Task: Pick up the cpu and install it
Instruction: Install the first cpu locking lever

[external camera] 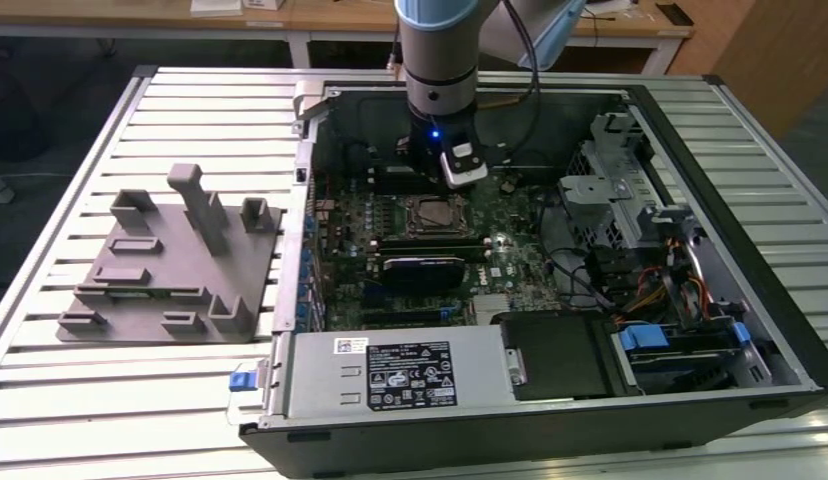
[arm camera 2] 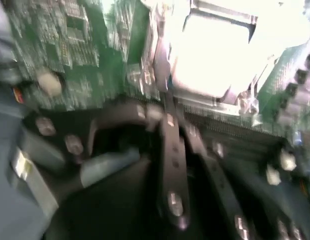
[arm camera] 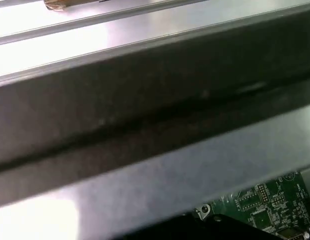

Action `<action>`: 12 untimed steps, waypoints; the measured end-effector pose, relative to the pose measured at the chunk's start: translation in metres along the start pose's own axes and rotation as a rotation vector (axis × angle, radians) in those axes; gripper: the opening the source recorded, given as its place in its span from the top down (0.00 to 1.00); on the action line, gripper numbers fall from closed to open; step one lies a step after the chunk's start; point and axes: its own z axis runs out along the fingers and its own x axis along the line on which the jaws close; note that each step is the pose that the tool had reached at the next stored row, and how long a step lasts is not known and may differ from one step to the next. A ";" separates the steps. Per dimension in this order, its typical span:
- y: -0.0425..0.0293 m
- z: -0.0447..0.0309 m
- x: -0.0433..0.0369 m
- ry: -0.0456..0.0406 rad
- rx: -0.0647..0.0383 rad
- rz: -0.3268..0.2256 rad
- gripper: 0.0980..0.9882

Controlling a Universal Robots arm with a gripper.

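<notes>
An open computer case [external camera: 734, 330] lies beside a grey plastic fixture [external camera: 174, 260].

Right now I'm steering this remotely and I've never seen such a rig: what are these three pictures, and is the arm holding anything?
The exterior view looks down on an open computer case lying on a slatted metal table. The blue and grey column reaching into the case is the robot arm. A grey plastic fixture with upright posts sits on the table at the exterior view's left.

The other two pictures come from cameras riding on the arm. The second wrist view shows the gripper just short of the cpu, a bright square seated in its socket on the green motherboard. I cannot tell whether anything is held. The first wrist view shows the case wall.
</notes>
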 end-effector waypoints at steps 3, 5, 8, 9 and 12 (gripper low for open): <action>-0.0001 0.0000 0.0001 -0.0003 0.000 0.002 0.99; 0.0000 -0.0004 0.0001 0.0000 -0.001 0.002 0.99; 0.0011 -0.0062 -0.0005 -0.0001 -0.001 0.002 0.99; 0.0015 -0.0089 -0.0007 -0.0001 -0.001 0.002 0.99; 0.0031 -0.0180 -0.0016 -0.0006 -0.001 0.002 0.99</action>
